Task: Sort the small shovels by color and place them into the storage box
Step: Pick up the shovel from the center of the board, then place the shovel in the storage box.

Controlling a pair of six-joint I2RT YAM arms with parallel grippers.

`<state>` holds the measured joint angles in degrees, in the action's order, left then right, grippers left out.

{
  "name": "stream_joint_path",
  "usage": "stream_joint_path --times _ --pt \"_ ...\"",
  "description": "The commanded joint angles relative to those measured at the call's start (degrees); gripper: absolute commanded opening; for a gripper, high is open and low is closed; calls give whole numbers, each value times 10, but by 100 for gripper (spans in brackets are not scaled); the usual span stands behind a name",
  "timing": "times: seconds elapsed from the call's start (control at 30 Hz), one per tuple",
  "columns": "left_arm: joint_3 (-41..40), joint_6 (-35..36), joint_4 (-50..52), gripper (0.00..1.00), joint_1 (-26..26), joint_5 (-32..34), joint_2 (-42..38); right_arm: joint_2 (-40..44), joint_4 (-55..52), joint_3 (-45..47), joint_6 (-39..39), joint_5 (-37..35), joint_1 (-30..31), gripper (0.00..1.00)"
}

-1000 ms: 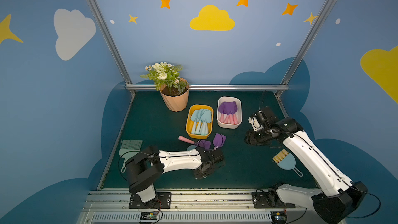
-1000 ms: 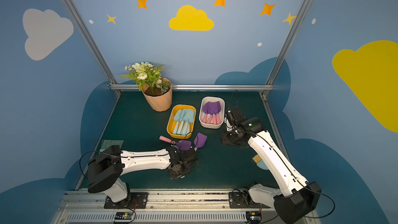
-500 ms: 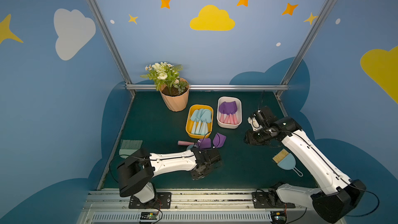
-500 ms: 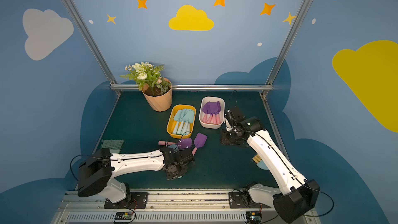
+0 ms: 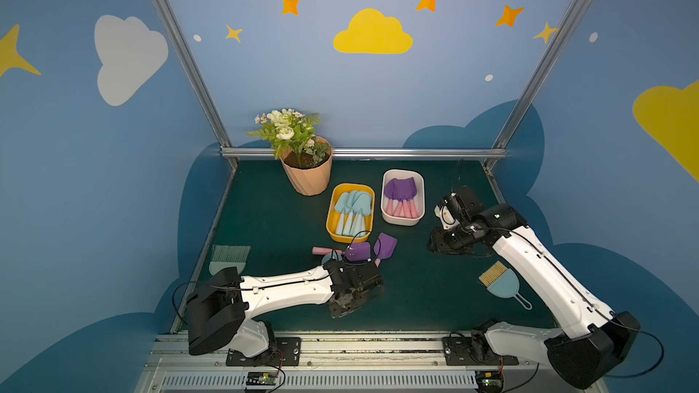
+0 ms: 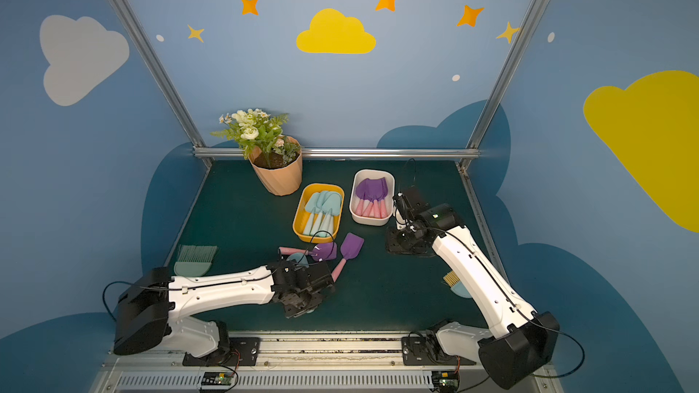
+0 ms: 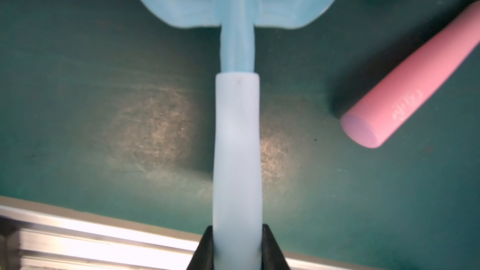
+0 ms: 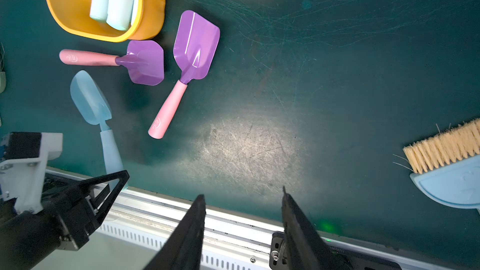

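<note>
- left wrist view: the left gripper (image 7: 237, 245) is clamped on the pale handle of a light blue shovel (image 7: 237, 125); a pink handle (image 7: 405, 94) lies near it, not touching.
- right wrist view: the right gripper (image 8: 242, 193) has its jaws apart with nothing between them, over bare tabletop (image 8: 337, 74).
- in both top views, two loose purple shovels (image 5: 358, 251) lie on the tabletop at 6 o'clock of the yellow box (image 5: 331, 221), just beside it.
- the left gripper sits at 6 o'clock of those two.
- the yellow box holds the stored blue shovels (image 5: 350, 209).
- the white box (image 5: 421, 198), at 3 o'clock of the yellow box, holds the stored purple shovels (image 5: 401, 192).
</note>
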<state>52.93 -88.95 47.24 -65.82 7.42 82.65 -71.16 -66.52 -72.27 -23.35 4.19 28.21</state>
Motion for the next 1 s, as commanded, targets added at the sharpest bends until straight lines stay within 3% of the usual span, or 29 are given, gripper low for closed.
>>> stream_joint_path --times 0.0,0.13,0.5,0.7,0.97 --pt "31 21 57 3 -2 32 -32 1 3 -12 -3 7 -1 48" --pt "67 95 85 3 18 56 -67 -1 3 -13 -2 11 -1 48" --pt "245 435 150 3 190 -16 -72 -1 1 -9 -5 14 1 48" --pt "390 598 214 3 270 -90 15 -1 0 -7 -5 6 1 48" --pt "486 687 253 3 324 -147 142 -3 -4 -9 -9 9 1 47"
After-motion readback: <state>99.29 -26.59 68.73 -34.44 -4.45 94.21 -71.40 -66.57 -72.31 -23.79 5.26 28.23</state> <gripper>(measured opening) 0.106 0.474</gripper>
